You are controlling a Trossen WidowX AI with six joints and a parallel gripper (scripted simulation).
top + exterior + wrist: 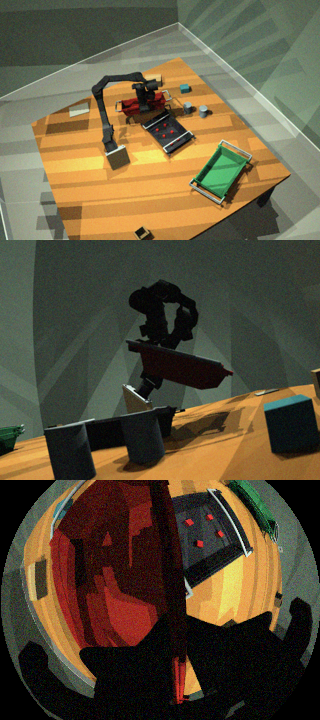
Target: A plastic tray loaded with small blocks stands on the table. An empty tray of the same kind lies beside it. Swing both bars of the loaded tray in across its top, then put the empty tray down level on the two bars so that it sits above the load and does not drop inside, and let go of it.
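Red tray (134, 104) aloft, gripper (143, 107) clamped on its long wall.
Long axis approx. table's left-right, tilted in exterior view; fingertips hidden by tray wall.

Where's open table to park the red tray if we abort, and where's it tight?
Widest bare stretch: near side, between the arm's base, the green tray and the small open box. Another strip lies between the grey plate and the arm. Crowded: around the dark loaded tray, two grey cylinders, teal cube, under the claw gripping the red tray.
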